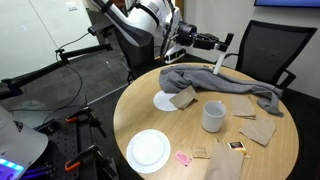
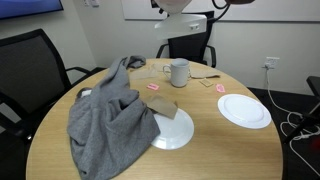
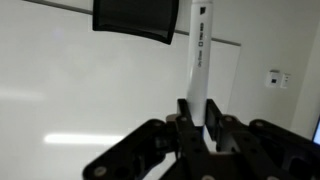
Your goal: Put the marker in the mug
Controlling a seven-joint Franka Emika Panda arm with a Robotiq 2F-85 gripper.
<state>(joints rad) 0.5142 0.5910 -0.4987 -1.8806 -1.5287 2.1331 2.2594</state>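
Round wooden table (image 1: pixel 135 100), office rm w/ black chair (image 1: pixel 262 50) — black gripper (image 3: pixel 202 115) pinches slim white black-tipped marker (image 3: pixel 198 55); light grey ceramic mug (image 1: pixel 213 117) well below it.

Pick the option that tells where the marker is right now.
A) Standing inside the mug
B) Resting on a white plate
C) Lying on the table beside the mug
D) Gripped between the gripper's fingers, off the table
D: the wrist view shows the marker held between the fingers of the gripper against the wall behind, while the mug stands on the table apart from it.
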